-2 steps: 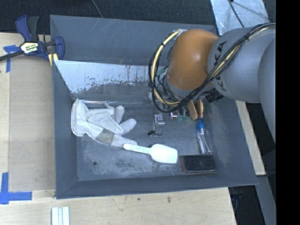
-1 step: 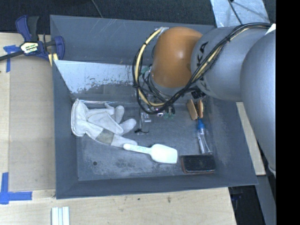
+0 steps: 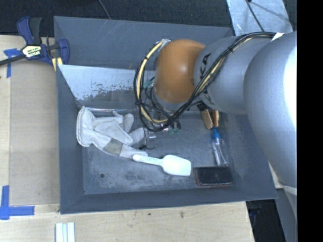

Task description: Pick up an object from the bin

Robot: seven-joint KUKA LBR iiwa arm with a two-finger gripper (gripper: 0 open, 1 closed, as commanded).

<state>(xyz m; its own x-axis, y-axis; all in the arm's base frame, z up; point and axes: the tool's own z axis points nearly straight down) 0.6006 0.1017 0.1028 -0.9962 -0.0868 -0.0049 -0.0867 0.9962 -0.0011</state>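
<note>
My gripper (image 3: 147, 137) reaches down near the middle of the bin, below the arm's orange cover. Its tip sits at the right end of a crumpled white glove (image 3: 103, 130), which lies along the left half of the bin floor. Just below the gripper lies a white plastic spoon (image 3: 169, 164), handle toward the glove and bowl to the right. The cover and cables hide how the gripper meets the glove.
A black rectangular block (image 3: 214, 176) rests at the bin's front right. Above it lies a clear pen-like tube with a blue band (image 3: 217, 146), and a brown stick-like piece (image 3: 208, 119) pokes out from under the arm. The arm covers the bin's right back part.
</note>
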